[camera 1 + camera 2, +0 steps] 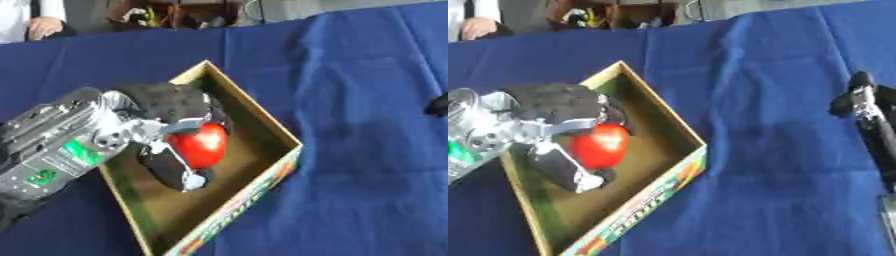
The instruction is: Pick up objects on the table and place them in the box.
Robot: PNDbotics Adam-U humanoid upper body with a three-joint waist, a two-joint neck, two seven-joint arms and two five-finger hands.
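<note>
A robot's silver-and-black left arm reaches in from the left edge of the blue tablecloth (367, 165), its left hand (171, 107) held over the open cardboard box (262, 120) that sits askew on the table. The hand's fingers and thumb are curled round a red, rounded object (201, 144), apple-like in shape, which is grasped inside the box's walls, above its brown floor; whether it touches the floor cannot be told. The thumb (171, 170) runs down the object's left side, while the dark padded back of the hand covers its top. The box shows a pale tan rim along its far edges and a brightly printed outer wall on its near right side, the lettering too blurred to read. To the right of the box the cloth lies bare and gently creased. At the far right edge, well apart from the box, the robot's right hand (859, 97) enters the right eye view as a dark, slender shape with silver joints, raised over the cloth and holding nothing; its fingers appear partly curled. In the left eye view only a dark tip of it shows at the edge.
</note>
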